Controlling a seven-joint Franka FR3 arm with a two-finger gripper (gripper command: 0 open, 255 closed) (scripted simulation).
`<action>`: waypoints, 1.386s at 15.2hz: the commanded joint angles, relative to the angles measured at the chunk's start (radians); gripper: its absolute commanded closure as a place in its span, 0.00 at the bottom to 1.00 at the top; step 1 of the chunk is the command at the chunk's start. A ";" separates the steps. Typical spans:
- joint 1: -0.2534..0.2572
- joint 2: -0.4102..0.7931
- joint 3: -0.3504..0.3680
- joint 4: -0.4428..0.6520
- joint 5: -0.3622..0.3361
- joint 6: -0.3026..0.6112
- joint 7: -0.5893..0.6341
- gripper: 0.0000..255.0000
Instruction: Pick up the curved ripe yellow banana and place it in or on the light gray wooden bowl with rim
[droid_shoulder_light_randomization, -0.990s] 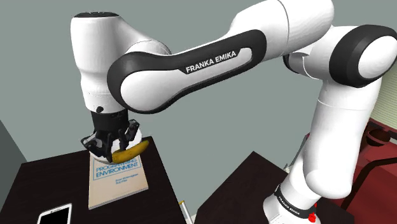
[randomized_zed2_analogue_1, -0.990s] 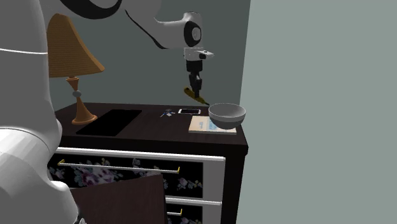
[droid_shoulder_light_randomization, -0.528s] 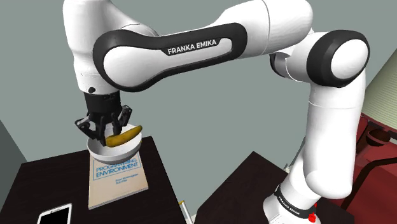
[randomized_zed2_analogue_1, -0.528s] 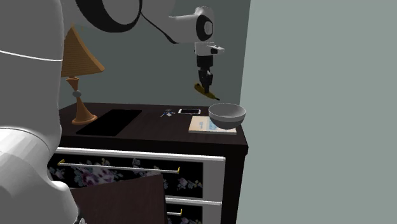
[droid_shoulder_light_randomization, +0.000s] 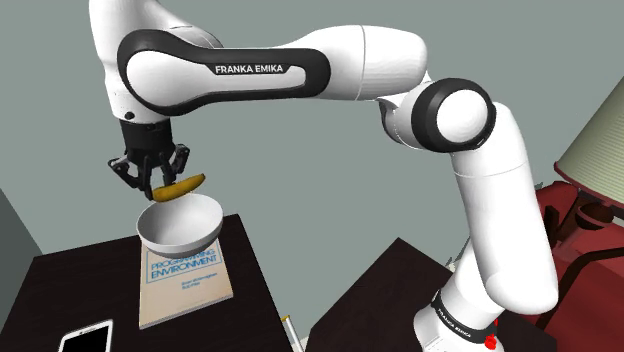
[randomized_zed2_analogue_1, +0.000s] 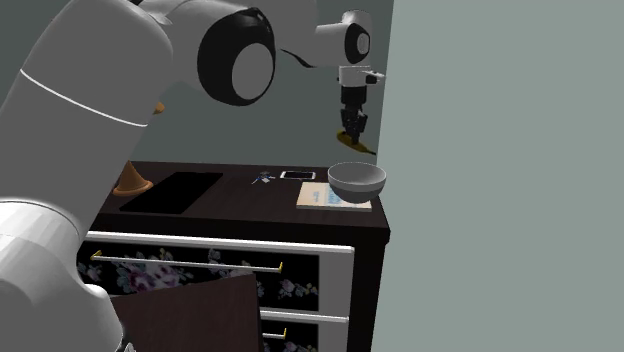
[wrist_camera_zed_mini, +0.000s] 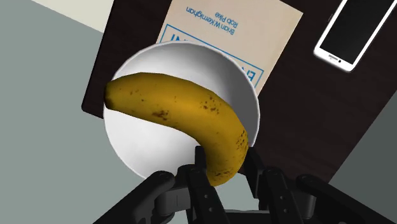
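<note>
The gripper (droid_shoulder_light_randomization: 160, 184) is closed on the banana (wrist_camera_zed_mini: 181, 118), its two black fingers (wrist_camera_zed_mini: 200, 175) clamping one end of the fruit while the rest sticks out sideways. The banana is curved and yellow with small brown speckles. It hangs in the air directly above the bowl (droid_shoulder_light_randomization: 181, 232), apart from it and clear of the rim. In the wrist view the fruit lies across the bowl's white inside. The bowl stands on a paperback book (droid_shoulder_light_randomization: 186, 285) with blue lettering on its cover and hides one end of it. The book lies flat on the dark top of a dresser (randomized_zed2_analogue_1: 240, 207), close to the edge at the second exterior view's right. A white-framed smartphone (wrist_camera_zed_mini: 354, 30) with a black screen lies on the same top, near the book but apart from it. In the second exterior view a lamp base (randomized_zed2_analogue_1: 131, 181) stands towards the dresser's other end, and the drawer fronts (randomized_zed2_analogue_1: 200, 270) carry a floral pattern
</note>
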 joint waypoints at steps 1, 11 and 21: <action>0.004 0.018 -0.005 0.013 -0.007 0.005 -0.003 1.00; -0.019 0.027 -0.011 -0.114 -0.017 0.133 0.014 1.00; -0.023 0.035 -0.015 -0.145 -0.023 0.170 0.020 1.00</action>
